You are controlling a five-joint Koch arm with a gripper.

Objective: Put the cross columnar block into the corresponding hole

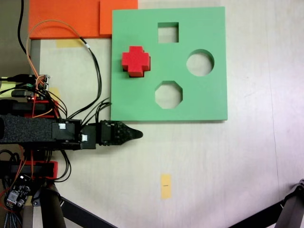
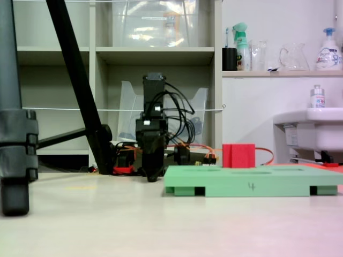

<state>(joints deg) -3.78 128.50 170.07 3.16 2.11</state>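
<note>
The red cross columnar block (image 1: pixel 136 61) stands upright on the left part of the green board (image 1: pixel 199 102) and covers the spot beneath it, so the corresponding hole is hidden. In a fixed view the block (image 2: pixel 239 155) rises above the board's top (image 2: pixel 252 187). Square, round and octagonal cutouts are bare. My gripper (image 1: pixel 138 134) lies low over the table just below the board's lower left corner, pointing right, apart from the block. Its jaws taper to one closed tip with nothing in them. From the front the gripper (image 2: pixel 153 175) looks narrow and hovers just over the table left of the board.
Orange foam sheets (image 1: pixel 71 16) lie at the top left beside the board. Cables (image 1: pixel 90 61) loop between them and the arm base. A yellow tape strip (image 1: pixel 165 185) marks the table. Black tripod legs (image 2: pixel 80 91) stand at the left, another leg (image 1: pixel 289 209) at the lower right.
</note>
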